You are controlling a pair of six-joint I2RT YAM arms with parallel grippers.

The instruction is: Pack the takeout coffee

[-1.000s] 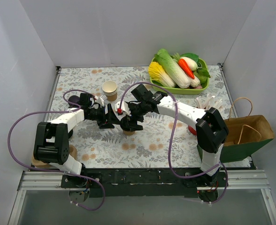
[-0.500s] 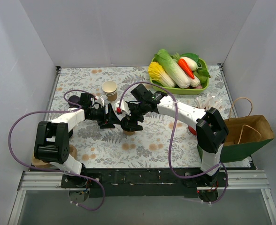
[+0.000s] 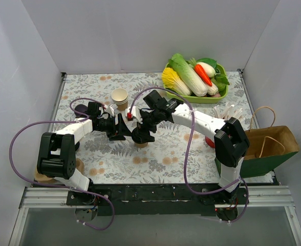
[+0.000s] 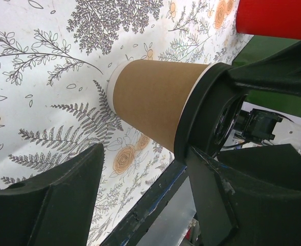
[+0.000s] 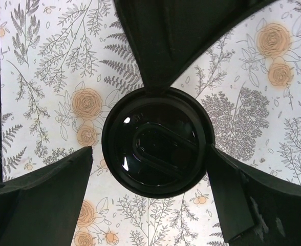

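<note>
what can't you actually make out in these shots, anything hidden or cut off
- Top view: the small tan kraft paper cup with a round black plastic lid is almost wholly covered by the left claw and right claw.
- Right wrist view: the lid hides the cup's wall and contents.
- Left wrist view: the red cup is cut off by the top edge, so its contents are out of frame.
</note>
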